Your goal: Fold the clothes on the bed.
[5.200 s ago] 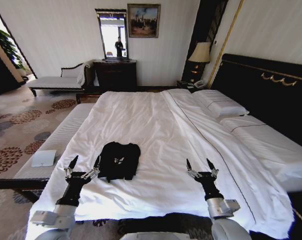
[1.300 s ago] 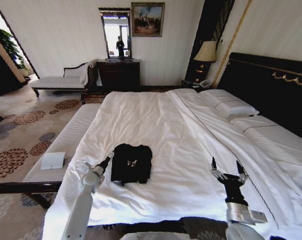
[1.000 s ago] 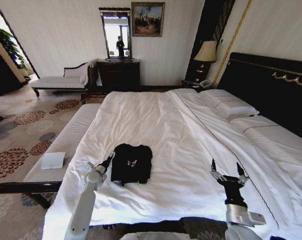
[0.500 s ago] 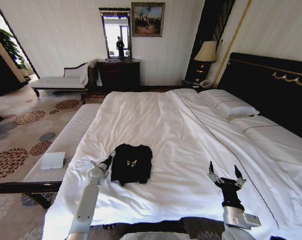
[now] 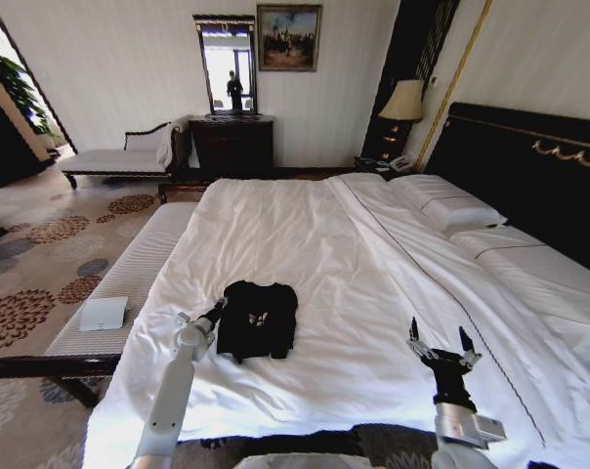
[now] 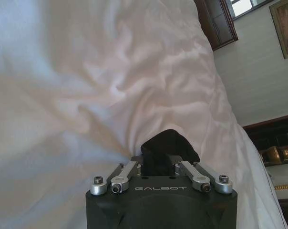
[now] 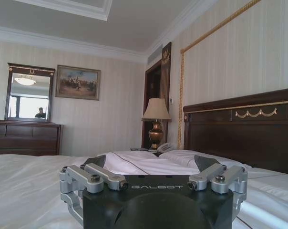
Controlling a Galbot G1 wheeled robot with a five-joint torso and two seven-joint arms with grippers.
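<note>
From the head camera I see the soft black T-shirt (image 5: 258, 319) lying flat on the bed's (image 5: 305, 244) wrinkled white sheet, long axis running away from me. My left end effector (image 5: 215, 311) meets its left edge, grip unclear. At the left wrist, dark cloth (image 6: 169, 150) sits between the fingers. My right end effector (image 7: 153, 164) hovers spread, empty.

Hotel-style bedroom: large white bed (image 5: 305, 244), lamp (image 5: 404, 103), mirror (image 5: 225, 61).

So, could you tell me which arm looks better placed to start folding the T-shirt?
Probably the left. The left gripper is at the near-left edge of the black T-shirt on the bed. The right gripper stands open, well off to the right over bare sheet.
</note>
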